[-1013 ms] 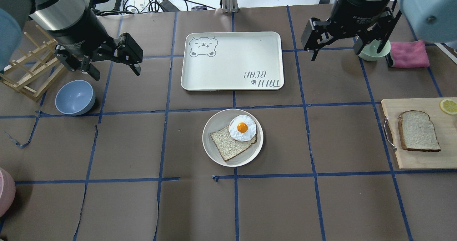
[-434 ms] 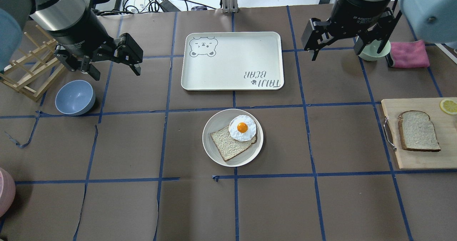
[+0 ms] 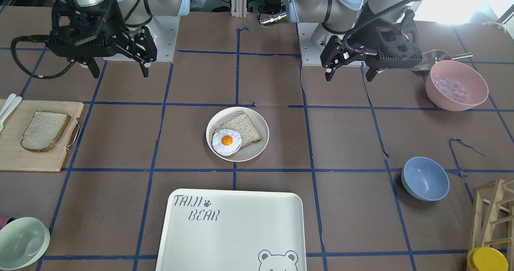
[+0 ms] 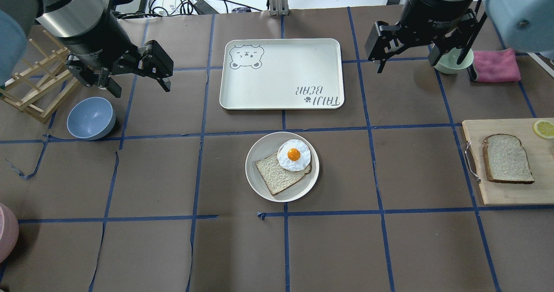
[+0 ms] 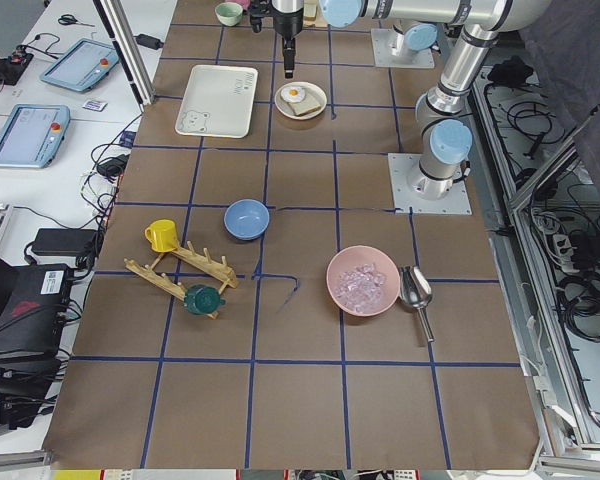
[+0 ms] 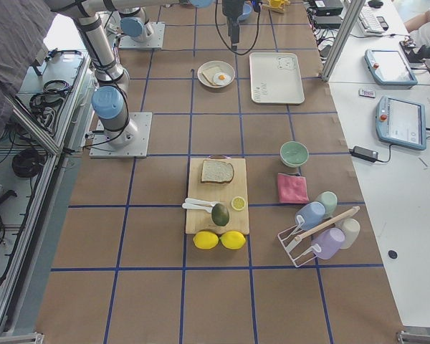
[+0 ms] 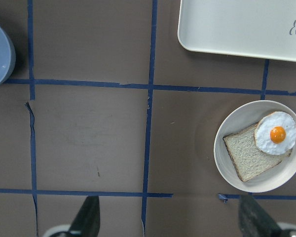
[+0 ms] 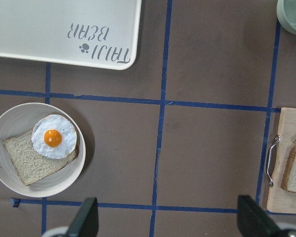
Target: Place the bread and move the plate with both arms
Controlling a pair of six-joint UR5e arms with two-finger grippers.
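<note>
Bread (image 4: 507,158) lies on the cutting board (image 4: 506,194) at the tabletop's 3 o'clock edge, well apart from the central plate (image 4: 259,188). Left arm (image 4: 82,28) and right arm (image 4: 437,6) hang at 10 and 2 o'clock, jaws apart and empty. Right should probably pinch low across the crust, since the slice's thickness is hard to judge from above. Board's outer edge is cropped; the egg (image 4: 294,155) hides part of the plated slice (image 4: 277,177).

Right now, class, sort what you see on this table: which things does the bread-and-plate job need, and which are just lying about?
Needed for the job: bread on the cutting board; plate; left gripper; right gripper.

Lying about: TAIJI BEAR tray; blue bowl; pink bowl; green bowl; pink cloth; lemon slice.
</note>
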